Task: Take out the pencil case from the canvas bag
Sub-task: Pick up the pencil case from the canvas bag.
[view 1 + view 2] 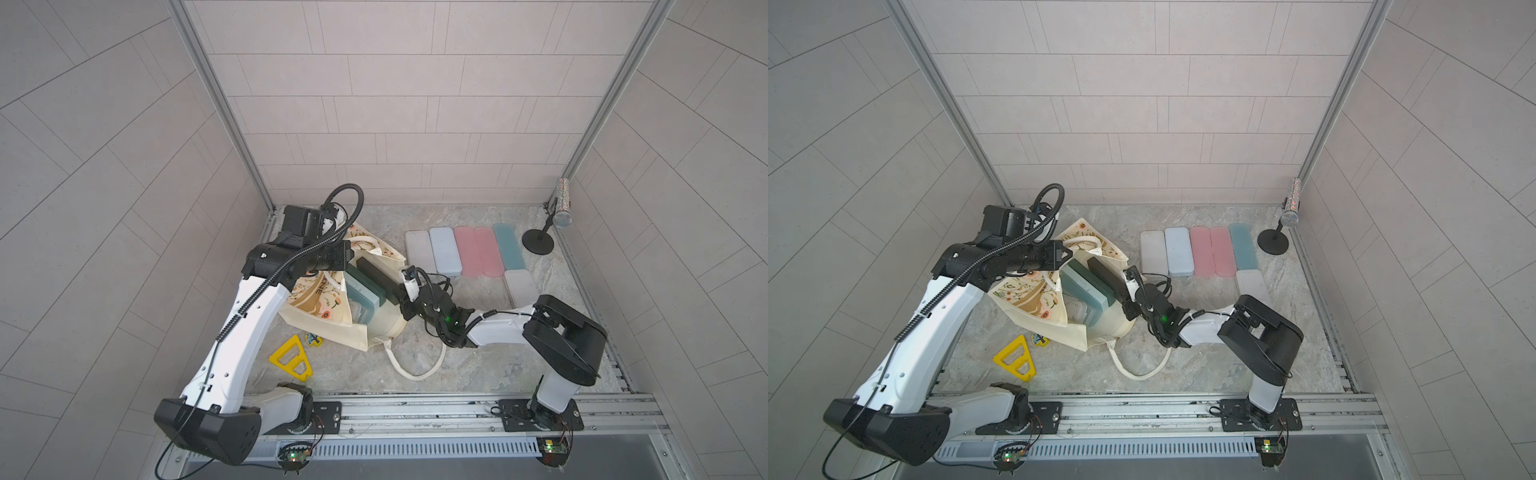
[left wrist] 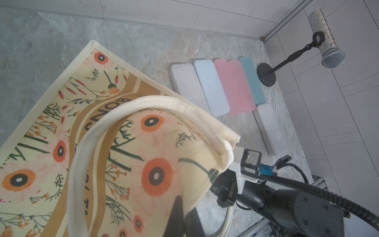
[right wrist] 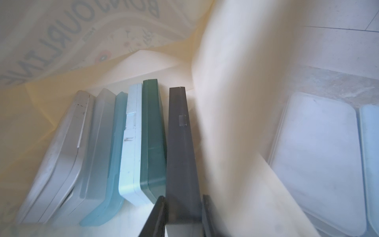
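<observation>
Right fingers [image 3: 154, 217] clamp grey pencil case [image 3: 180, 153] | canvas bag [image 3: 61, 41] lettering: BONJOUR

The canvas bag [image 1: 316, 309] is cream, printed with orange, dark-centred flowers, green sprigs and tan bands of dark lettering; its rope handle [image 2: 153, 101] is off-white. Inside show a dark grey pencil case [image 3: 180, 143], a dark green case [image 3: 152, 133], a pale blue-white case [image 3: 131, 147], an aqua case [image 3: 115, 153] (translucent) and a silvery grey case [image 3: 67, 153]. On the grey marbled table [image 1: 478, 365]: a pale grey case [image 1: 417, 249], a light blue case [image 1: 444, 251], pink cases [image 1: 478, 251], a teal case [image 1: 509, 245], a yellow triangle [image 1: 291, 363], and a glittery silver microphone [image 1: 563, 214] on a black stand [image 1: 538, 245].
</observation>
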Motion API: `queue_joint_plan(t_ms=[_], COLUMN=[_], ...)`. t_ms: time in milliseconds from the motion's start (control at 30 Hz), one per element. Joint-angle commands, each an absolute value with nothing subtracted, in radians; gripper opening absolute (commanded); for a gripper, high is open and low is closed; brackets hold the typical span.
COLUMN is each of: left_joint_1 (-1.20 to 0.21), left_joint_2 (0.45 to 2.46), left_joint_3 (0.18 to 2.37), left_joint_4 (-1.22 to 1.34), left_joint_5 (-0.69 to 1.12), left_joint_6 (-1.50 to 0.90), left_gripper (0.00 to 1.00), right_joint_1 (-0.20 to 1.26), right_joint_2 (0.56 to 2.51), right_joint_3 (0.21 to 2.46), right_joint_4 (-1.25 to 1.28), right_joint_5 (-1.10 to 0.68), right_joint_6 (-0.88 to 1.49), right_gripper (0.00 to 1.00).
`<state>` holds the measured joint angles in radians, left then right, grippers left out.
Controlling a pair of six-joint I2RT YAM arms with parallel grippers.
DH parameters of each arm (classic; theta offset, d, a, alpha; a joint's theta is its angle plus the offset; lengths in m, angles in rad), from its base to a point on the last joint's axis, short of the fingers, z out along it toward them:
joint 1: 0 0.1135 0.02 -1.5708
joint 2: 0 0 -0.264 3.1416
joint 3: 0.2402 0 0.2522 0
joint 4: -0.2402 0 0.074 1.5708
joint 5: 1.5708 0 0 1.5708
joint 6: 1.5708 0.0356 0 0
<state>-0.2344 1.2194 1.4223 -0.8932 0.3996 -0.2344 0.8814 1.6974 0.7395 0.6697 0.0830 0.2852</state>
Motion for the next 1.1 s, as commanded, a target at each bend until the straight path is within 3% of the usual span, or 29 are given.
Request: queue_joint_plan(t_ms=[0,100,267,433,600,900,1067], left_joint_1=[-0.234,-0.234,-0.234,-0.233,-0.234,-0.233,-0.233], left_joint_2=[1.198,1.190,1.183,1.174,1.167,1.165,1.155], left_joint_3=[1.436,1.426,1.422,1.421,1.422,1.417,1.410], left_joint_4=[-0.857,-0.839,-0.828,-0.834,-0.840,-0.839,-0.839], left_joint_5=[0.373,0.367,0.396,0.399,0.393,0.381,0.362], left_joint_6=[-0.232,-0.240,-0.244,-0.243,-0.241,-0.239,-0.234], left_gripper=[0.00,0.00,0.00,0.00,0.00,0.00,0.00], right_joint_1=[0.901,0.927,0.934,0.935,0.925,0.923,0.924], right_joint_2=[1.645,1.638,1.682,1.746,1.794,1.778,1.727], right_joint_3=[0.701,0.681,0.713,0.781,0.804,0.801,0.790], right_joint_4=[0.604,0.591,0.597,0.592,0.609,0.600,0.567], right_joint_5=[0.101,0.115,0.139,0.115,0.112,0.134,0.151], right_joint_6=[0.267,0.258,0.243,0.227,0.236,0.242,0.257], right_gripper=[0.22,0.26,0.47,0.56,0.54,0.31,0.24])
